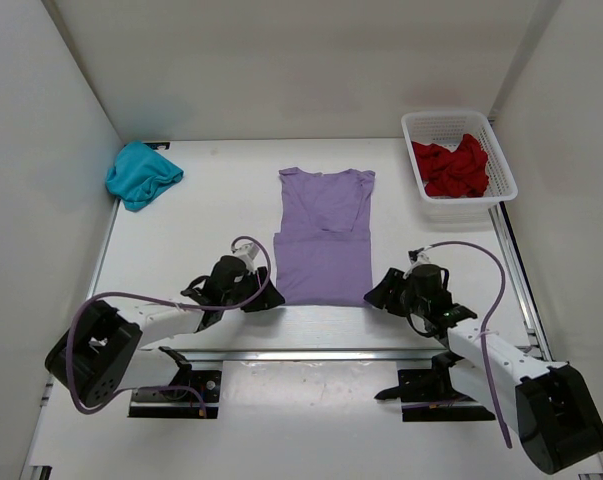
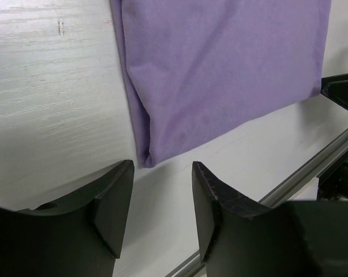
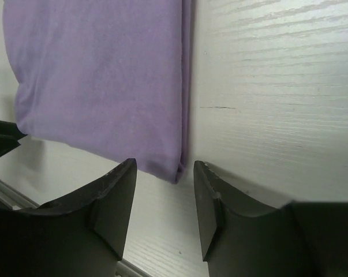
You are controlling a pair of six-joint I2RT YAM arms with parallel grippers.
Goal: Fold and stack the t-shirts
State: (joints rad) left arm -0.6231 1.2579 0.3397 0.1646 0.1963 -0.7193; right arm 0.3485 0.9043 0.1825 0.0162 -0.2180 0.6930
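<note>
The lavender t-shirt [image 1: 324, 235] lies flat in the middle of the table, its lower part folded up over itself. My left gripper [image 1: 264, 297] is open and empty just short of the shirt's near left corner [image 2: 146, 160]. My right gripper [image 1: 377, 293] is open and empty just short of the near right corner [image 3: 178, 173]. The teal t-shirt [image 1: 141, 174] lies crumpled at the far left. The red t-shirt [image 1: 453, 167] is bunched inside the basket.
A white mesh basket [image 1: 459, 122] stands at the far right corner. White walls close the table on three sides. A metal rail [image 1: 331, 353] runs along the near edge, also seen in the left wrist view [image 2: 312, 170].
</note>
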